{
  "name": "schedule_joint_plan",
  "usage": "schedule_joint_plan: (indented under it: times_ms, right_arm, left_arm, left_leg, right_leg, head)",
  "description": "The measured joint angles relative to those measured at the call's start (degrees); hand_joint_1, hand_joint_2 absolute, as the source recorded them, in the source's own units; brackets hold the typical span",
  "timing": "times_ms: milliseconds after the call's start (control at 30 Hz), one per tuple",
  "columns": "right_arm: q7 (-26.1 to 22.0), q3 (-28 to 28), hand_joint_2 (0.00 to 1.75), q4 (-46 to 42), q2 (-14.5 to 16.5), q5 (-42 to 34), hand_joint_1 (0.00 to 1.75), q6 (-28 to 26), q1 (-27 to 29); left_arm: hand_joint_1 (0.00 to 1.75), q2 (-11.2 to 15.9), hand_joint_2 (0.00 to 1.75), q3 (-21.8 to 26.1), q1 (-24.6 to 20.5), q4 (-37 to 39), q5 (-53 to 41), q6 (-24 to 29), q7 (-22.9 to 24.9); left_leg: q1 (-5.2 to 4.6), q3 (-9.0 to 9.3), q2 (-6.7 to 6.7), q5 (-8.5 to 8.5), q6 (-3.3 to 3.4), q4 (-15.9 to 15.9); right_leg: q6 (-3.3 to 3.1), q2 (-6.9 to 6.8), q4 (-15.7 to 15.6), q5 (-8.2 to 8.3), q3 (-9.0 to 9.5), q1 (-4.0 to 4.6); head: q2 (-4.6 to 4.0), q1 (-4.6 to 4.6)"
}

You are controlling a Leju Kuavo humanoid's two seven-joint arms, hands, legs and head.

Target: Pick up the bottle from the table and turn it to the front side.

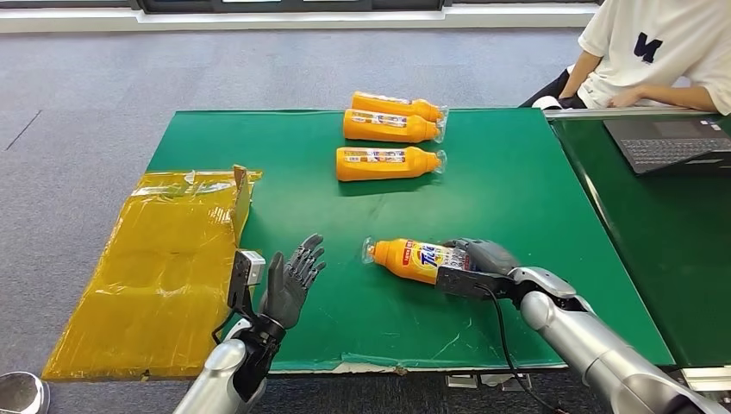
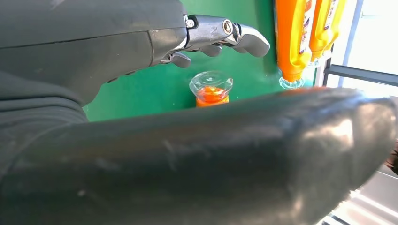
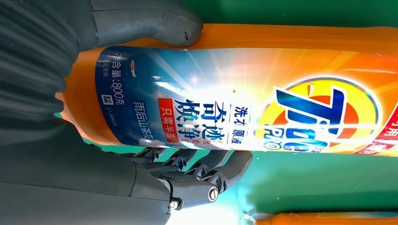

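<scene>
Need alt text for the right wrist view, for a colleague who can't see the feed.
The right hand grips an orange bottle by its base end, thumb on one side and dark fingers on the other, blue and yellow front label facing the camera. Green table lies behind.

The green worktop (image 1: 517,198) is carrying four orange bottles lying on their sides: three (image 1: 388,138) toward twelve o'clock, one (image 1: 409,259) near the centre toward six. A yellow taped sheet (image 1: 155,267) is overhanging at nine o'clock.
</scene>
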Motion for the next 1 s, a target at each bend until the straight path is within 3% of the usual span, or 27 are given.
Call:
schedule_joint_plan:
  times_ms: [233,433,500,800,1000]
  right_arm:
    - [-2.3,-2.19,1.75,-1.12,1.77,0.58,1.75,-4.37,2.5]
    - [-6.79,-8.7,1.75,-7.88,7.31,4.99,1.75,-22.85,10.34]
    - [-6.89,-11.44,1.75,-11.58,9.48,6.28,1.75,-26.45,13.34]
    - [-9.68,-20.19,1.75,-19.9,18.79,8.0,1.75,-32.51,22.72]
    - [-9.85,-22.11,1.75,-21.6,21.32,8.18,1.75,-32.89,24.47]
  left_arm:
    - [0.0,0.03,0.0,0.04,0.47,-0.87,-0.17,0.19,-0.37]
    - [0.0,0.08,0.0,0.6,3.05,-3.81,-1.48,2.83,-2.87]
    - [0.0,0.07,0.0,0.63,3.58,-4.61,-2.43,4.06,-3.57]
    - [0.0,-0.69,0.0,0.63,6.24,-9.56,-8.16,13.83,-3.34]
    - [0.0,-1.07,0.0,0.63,7.17,-11.78,-8.86,14.57,-2.94]
  left_leg:
    - [0.03,0.02,0.01,0.0,0.0,-0.03]
    - [0.07,-0.27,-0.07,0.03,-0.04,-0.07]
    - [0.11,-0.36,-0.18,0.04,-0.07,-0.08]
    - [0.13,-0.64,-0.19,0.01,-0.13,-0.1]
    - [0.12,-0.64,-0.18,0.01,-0.13,-0.1]
  right_leg:
    - [-0.02,0.0,0.0,0.01,0.06,0.03]
    - [-0.07,-0.05,0.01,0.02,-0.25,0.07]
    - [-0.12,-0.14,0.01,-0.03,-0.3,0.11]
    - [-0.18,-0.18,0.01,-0.08,-0.57,0.1]
    - [-0.18,-0.17,0.01,-0.07,-0.58,0.09]
  head:
    - [0.0,0.0]
    - [0.0,0.0]
    - [0.0,0.0]
    - [0.0,-0.01]
    - [0.0,0.0]
